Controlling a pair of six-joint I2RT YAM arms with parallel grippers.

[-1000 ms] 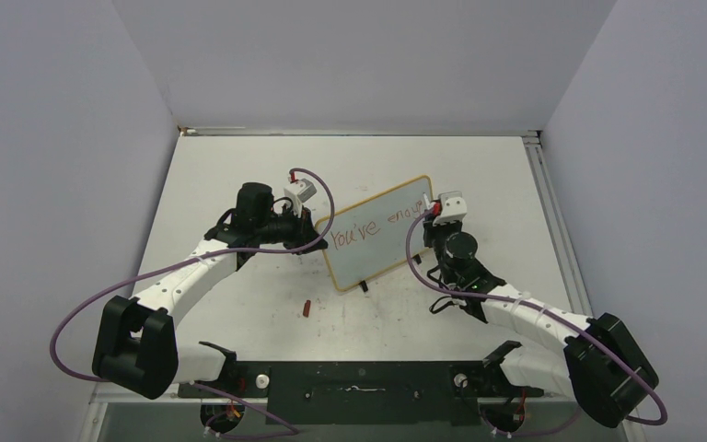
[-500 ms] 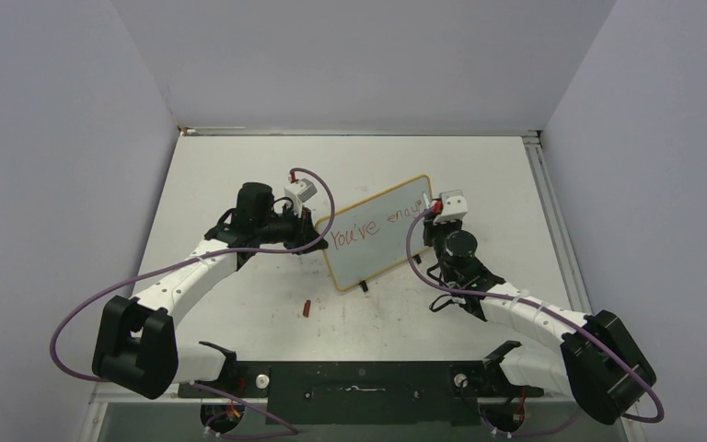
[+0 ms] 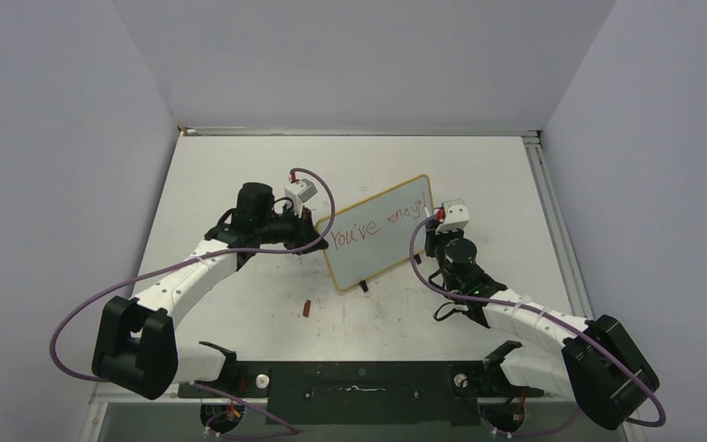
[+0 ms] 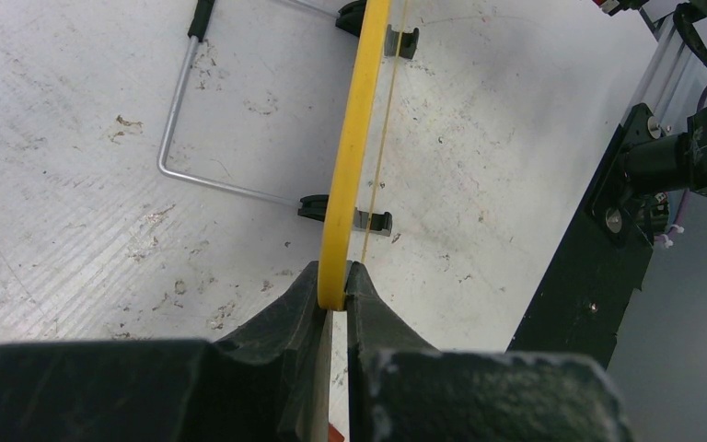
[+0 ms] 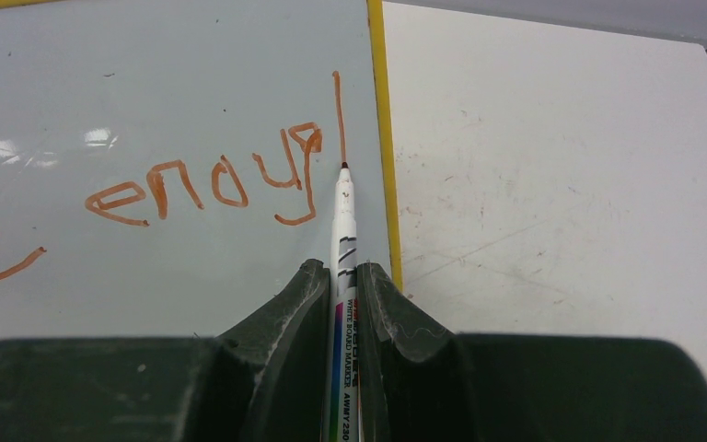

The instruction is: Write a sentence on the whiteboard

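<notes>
Left of frame, top view: L gripper point(image 3: 318, 241) clenched on the left rim of the small, glossy, yellow-rimmed whiteboard point(image 3: 382, 256), propped mid-table on its bent wire stand point(image 4: 177, 110). Red handwritten sentence point(image 3: 373, 228) runs across it. R gripper point(image 5: 341, 276) grasps the slim white marker pen point(image 5: 343, 216), tip at the foot of a tall stroke, just beside the right rim. Do it well: light, even pressure, L steadying vs wobble. Hardly any board left rightward, so next word prob. needs a lower line. Scuffed white tabletop point(image 3: 239, 175) gives room past the rim.
</notes>
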